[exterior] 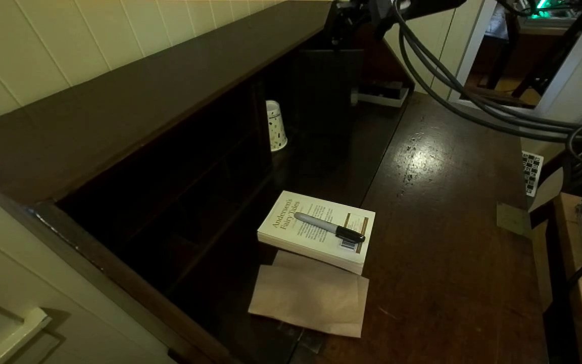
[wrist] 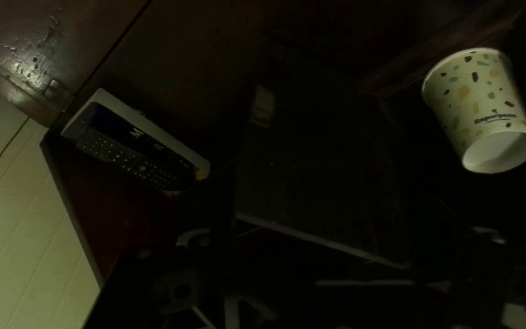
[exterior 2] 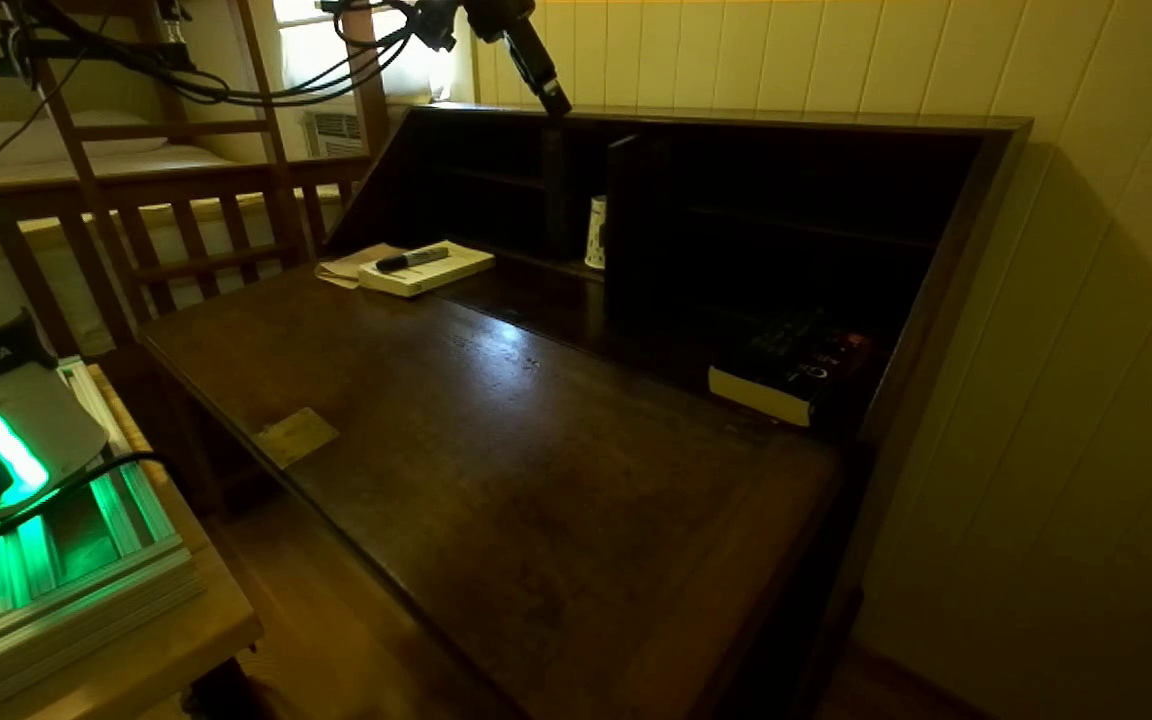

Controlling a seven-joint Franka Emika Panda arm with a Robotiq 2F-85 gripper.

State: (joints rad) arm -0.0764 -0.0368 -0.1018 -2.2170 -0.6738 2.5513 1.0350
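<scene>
Wrist view: cup (wrist: 480, 107) reads "Repurpose"; exterior view: book (exterior: 316, 236), "Andersen's Fairy Tales".

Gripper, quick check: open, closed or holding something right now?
Gripper: open, jaws wide apart, holding nothing that shows.

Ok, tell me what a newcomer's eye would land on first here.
Most likely the pale Andersen's Fairy Tales book on the dark desk, with a grey-and-black marker lying across its cover. Next, perhaps, the bright green light near the left edge of an exterior view. In the wrist view, the speckled cup stands out at the right against deep shadow.
</scene>
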